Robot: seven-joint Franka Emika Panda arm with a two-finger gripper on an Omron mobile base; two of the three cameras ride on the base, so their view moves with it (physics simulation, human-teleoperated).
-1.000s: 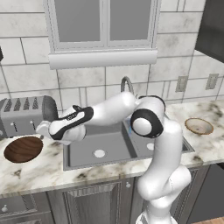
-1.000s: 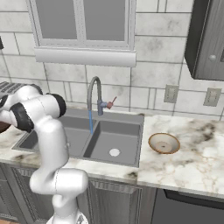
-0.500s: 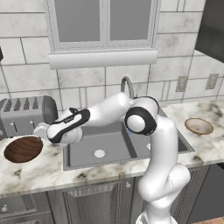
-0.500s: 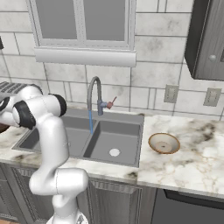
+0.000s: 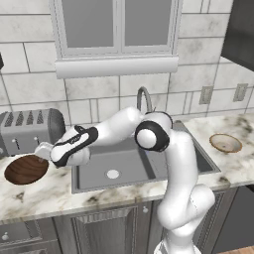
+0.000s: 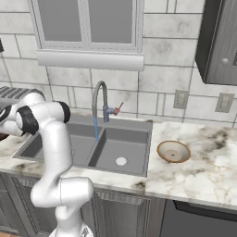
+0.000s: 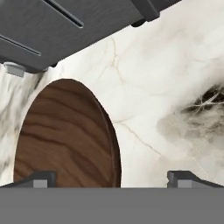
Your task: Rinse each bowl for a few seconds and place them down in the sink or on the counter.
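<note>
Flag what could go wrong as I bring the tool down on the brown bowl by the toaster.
1. The open tool straddles the right rim of the brown bowl, not its centre; closing here may tip the shallow bowl rather than grip it.
2. The toaster stands right behind the bowl, so a lift or wrist roll could knock it.
3. The tap is already running into the sink, so expect splashing.

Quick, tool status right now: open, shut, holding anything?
Tool: open, holding nothing; fingertips spread wide over the dark wooden bowl on the counter.

Dark brown wood-grain bowl point(image 7: 65, 140), pale tan bowl point(image 6: 173, 151), white-beige grey-veined counter point(image 7: 162, 87), grey sink point(image 6: 121, 147).
</note>
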